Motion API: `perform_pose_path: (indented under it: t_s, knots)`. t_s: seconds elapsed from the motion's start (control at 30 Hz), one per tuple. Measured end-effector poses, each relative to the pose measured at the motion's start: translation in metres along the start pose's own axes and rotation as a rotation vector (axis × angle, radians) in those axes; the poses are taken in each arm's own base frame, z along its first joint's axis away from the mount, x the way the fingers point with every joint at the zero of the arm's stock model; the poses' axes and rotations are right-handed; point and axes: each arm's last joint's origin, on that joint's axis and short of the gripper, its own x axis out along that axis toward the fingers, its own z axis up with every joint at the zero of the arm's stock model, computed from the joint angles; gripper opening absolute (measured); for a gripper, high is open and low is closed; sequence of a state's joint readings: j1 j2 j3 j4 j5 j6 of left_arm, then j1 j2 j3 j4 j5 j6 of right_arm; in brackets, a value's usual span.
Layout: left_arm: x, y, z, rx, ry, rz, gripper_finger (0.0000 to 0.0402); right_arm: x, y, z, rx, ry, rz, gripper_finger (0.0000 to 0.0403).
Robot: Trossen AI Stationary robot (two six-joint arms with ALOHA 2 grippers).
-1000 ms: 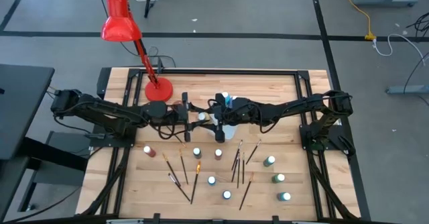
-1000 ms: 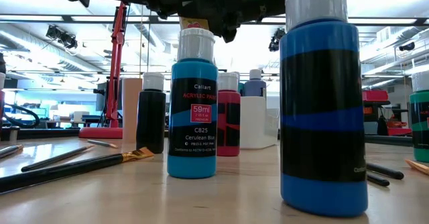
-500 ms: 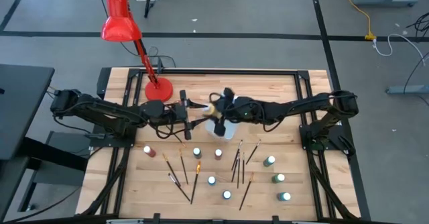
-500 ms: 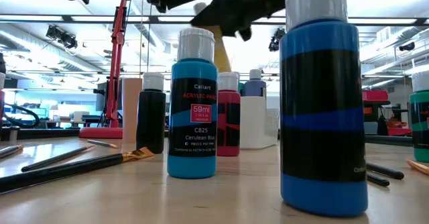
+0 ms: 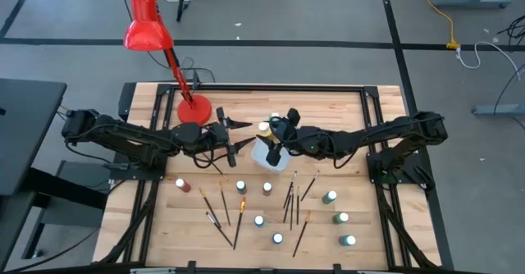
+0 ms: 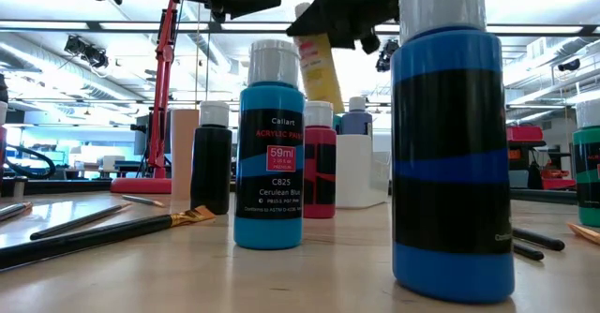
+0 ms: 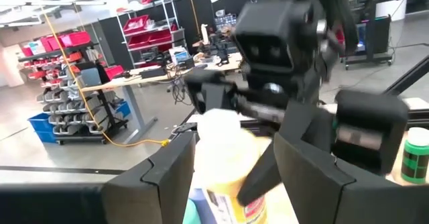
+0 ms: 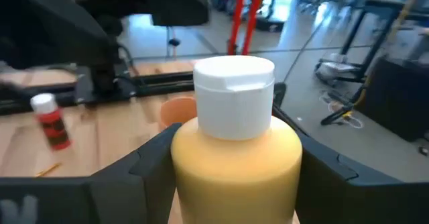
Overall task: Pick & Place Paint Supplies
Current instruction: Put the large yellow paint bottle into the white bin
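Observation:
My right gripper [image 5: 276, 136] is shut on a yellow paint bottle [image 5: 264, 130] with a white cap, held above the white cup [image 5: 271, 156] at the table's middle. In the low view the bottle [image 6: 315, 58] hangs tilted under the gripper [image 6: 349, 15]. My left gripper [image 5: 238, 138] is open just left of the bottle. Its fingers [image 7: 167, 177] stand on either side of the bottle's cap end [image 7: 221, 133] without plainly touching it. Other white-capped bottles [image 5: 259, 221] stand on their bases and brushes [image 5: 221, 210] lie flat on the near half of the table. My right gripper pinches the yellow bottle's body [image 8: 234, 150], below the white cap [image 8: 233, 93], between its two fingers [image 8: 137, 177], one on each side. The fingers come from the table's right, slanting down. The bottle is lifted clear and tilted, cap end toward the left gripper.
A red desk lamp's base [image 5: 194, 110] stands just behind the left gripper. A blue bottle [image 6: 356, 114] shows at the white cup [image 6: 361, 171]. In the low view, a cerulean blue bottle [image 6: 272, 163] and a large blue one [image 6: 455, 144] stand near the front edge.
My right gripper has risen and drawn back toward the table's right with the yellow bottle, which was already up clear and has tipped. It now hangs above the white cup. The gap between the bottle and my left gripper has widened.

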State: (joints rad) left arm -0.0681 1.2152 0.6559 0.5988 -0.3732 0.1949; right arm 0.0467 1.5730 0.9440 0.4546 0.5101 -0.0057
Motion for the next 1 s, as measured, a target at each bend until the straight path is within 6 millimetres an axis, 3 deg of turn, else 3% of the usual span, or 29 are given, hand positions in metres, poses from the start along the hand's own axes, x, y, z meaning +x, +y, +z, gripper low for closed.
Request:
perform_pose_path:
  t_s: [0.27, 0.47, 0.67, 1.0]
  knots:
    - [0.000, 0.000, 0.000, 0.001, -0.001, -0.010, 0.0213, 0.002, -0.001, -0.042, 0.108, -0.161, -0.037, 0.0227]
    - [0.000, 0.000, 0.000, 0.004, 0.001, -0.011, 0.0213, 0.013, 0.003, -0.066, 0.093, -0.136, -0.120, 0.0228]
    - [0.000, 0.000, 0.000, 0.004, 0.001, -0.011, 0.0213, 0.018, 0.002, -0.077, 0.076, -0.120, -0.224, 0.0229]
    - [0.000, 0.000, -0.001, 0.005, 0.002, -0.011, 0.0212, 0.027, 0.002, -0.094, 0.128, -0.122, -0.227, 0.0229]
